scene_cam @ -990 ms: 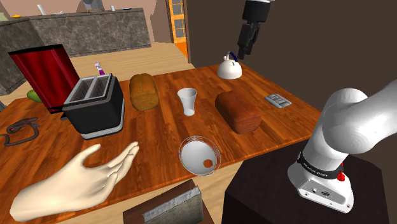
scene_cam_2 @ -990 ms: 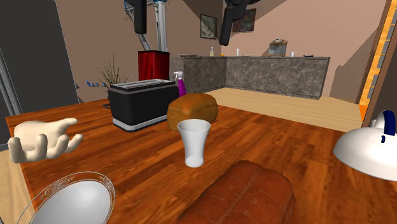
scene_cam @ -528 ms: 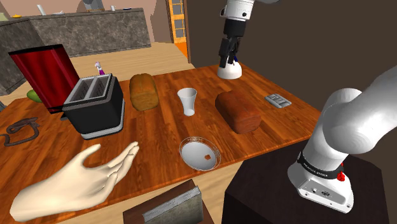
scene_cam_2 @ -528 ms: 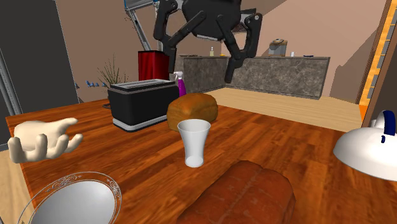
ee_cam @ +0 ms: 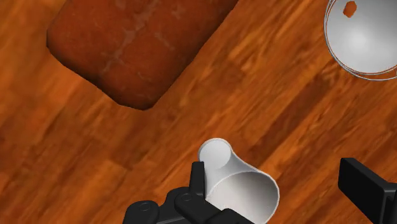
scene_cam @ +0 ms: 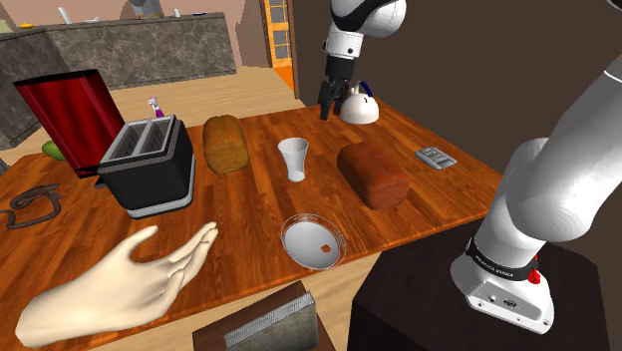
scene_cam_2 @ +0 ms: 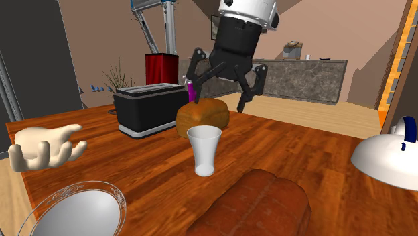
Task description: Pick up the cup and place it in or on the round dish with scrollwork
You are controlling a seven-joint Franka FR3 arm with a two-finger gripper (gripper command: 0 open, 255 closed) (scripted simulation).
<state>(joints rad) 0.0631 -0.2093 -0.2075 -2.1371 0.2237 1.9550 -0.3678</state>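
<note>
The white cup (scene_cam: 293, 160) (scene_cam_2: 203, 150) stands upright mid-table on the wooden top. My black gripper (scene_cam: 331, 110) (scene_cam_2: 218, 99) hangs open above and slightly beyond it, fingers spread wide and touching nothing. In the wrist view the cup (ee_cam: 235, 184) lies below the gripper (ee_cam: 283, 188), close to one finger and well clear of the other. The round dish with a scrollwork rim (scene_cam: 289, 231) (scene_cam_2: 100, 191) (ee_cam: 331, 44) rests flat near the table's front edge, towards the stand from the cup, with a small brown piece in it.
A dark loaf (scene_cam: 372, 175) (ee_cam: 133, 44) lies on the shoulder view's right of the cup, a lighter loaf (scene_cam: 225, 143) and a black toaster (scene_cam: 150, 165) on its left. A white kettle (scene_cam: 360, 108) sits behind the gripper. A pale model hand (scene_cam: 120, 284) lies front left.
The arm has swung down and towards the shoulder view's left, bringing the gripper from high above the kettle to just above the cup. The fingers stay open. The dish settled flat.
</note>
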